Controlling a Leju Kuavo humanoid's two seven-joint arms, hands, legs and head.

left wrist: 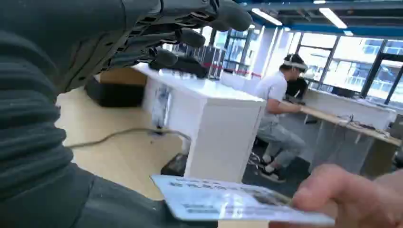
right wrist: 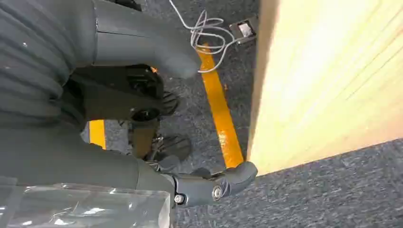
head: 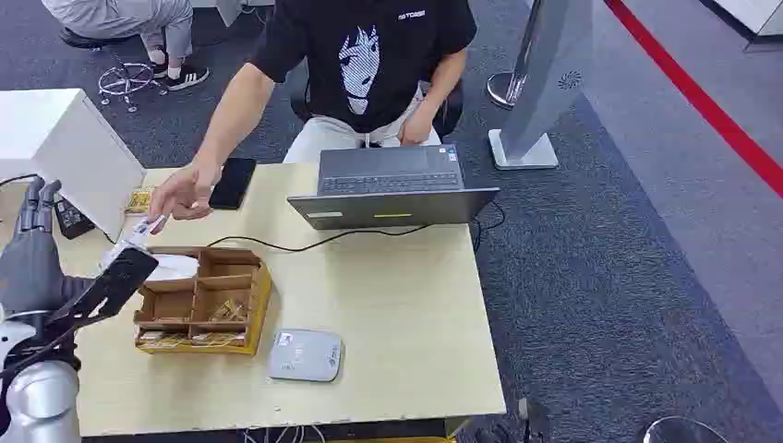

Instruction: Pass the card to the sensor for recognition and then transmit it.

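Card (left wrist: 228,202), pinched in a person's hand (head: 182,197) above the wooden organizer (head: 205,300), lies flat just beside the raised left hand (head: 32,245), whose fingers are apart and hold nothing, long axis pointing toward its palm.

Grey carpet (head: 591,277), red floor line (head: 702,101), pale wooden table (head: 406,305)

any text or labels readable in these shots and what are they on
No text can be read for certain.
Card pinched by a person's hand: printed lines, too blurred.
Person's black T-shirt: small white chest print, too small; a graphic, no words.
Grey sensor pad on the table: faint marks, too small.
Laptop: stickers and keys, too small.
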